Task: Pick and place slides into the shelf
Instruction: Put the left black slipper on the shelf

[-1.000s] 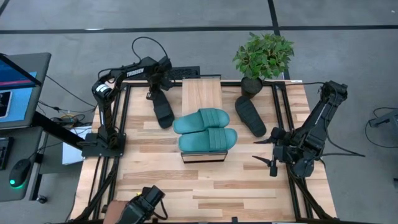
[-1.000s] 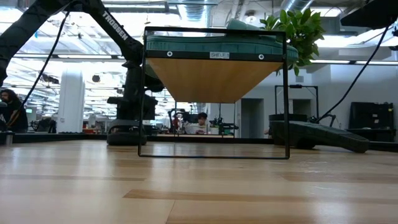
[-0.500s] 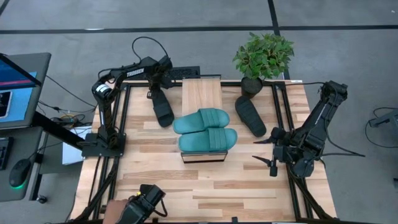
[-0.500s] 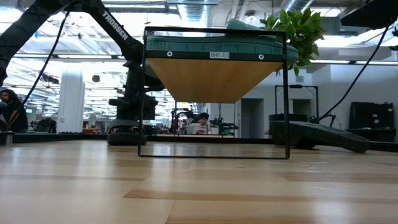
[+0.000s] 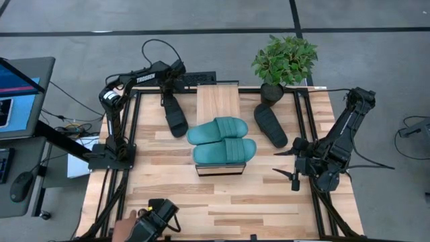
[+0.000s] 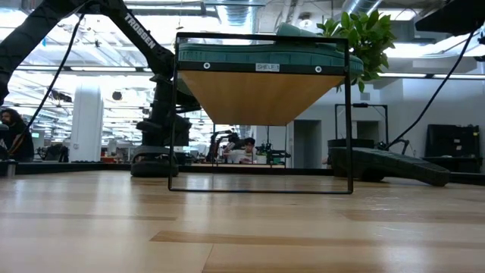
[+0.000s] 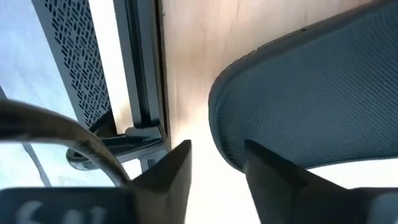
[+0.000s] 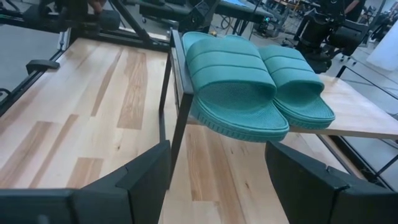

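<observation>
Two teal slides (image 5: 216, 130) (image 5: 225, 149) lie side by side across the near end of the shelf (image 5: 217, 101), soles down; the right wrist view shows them too (image 8: 236, 81). One black slide (image 5: 176, 117) lies flat on the table left of the shelf. My left gripper (image 5: 165, 101) stands open at its far end, which shows just past the fingertips in the left wrist view (image 7: 311, 93). A second black slide (image 5: 270, 125) lies on the table right of the shelf. My right gripper (image 5: 293, 168) waits open at the table's right side, holding nothing. My left gripper (image 7: 217, 155) stands at the rounded far end (image 7: 230, 124) of the left black slide, which lies flat on the table. Bare table shows in the gap between its fingers. Whether a finger (image 7: 273, 171) touches the slide's rim, I cannot tell.
A potted plant (image 5: 284, 60) stands at the far right corner, behind the right black slide. The shelf stands on thin black frame legs (image 6: 174, 114). Bare tabletop (image 5: 222, 202) lies toward the near edge. A person's hand (image 5: 127, 218) shows at the near left corner.
</observation>
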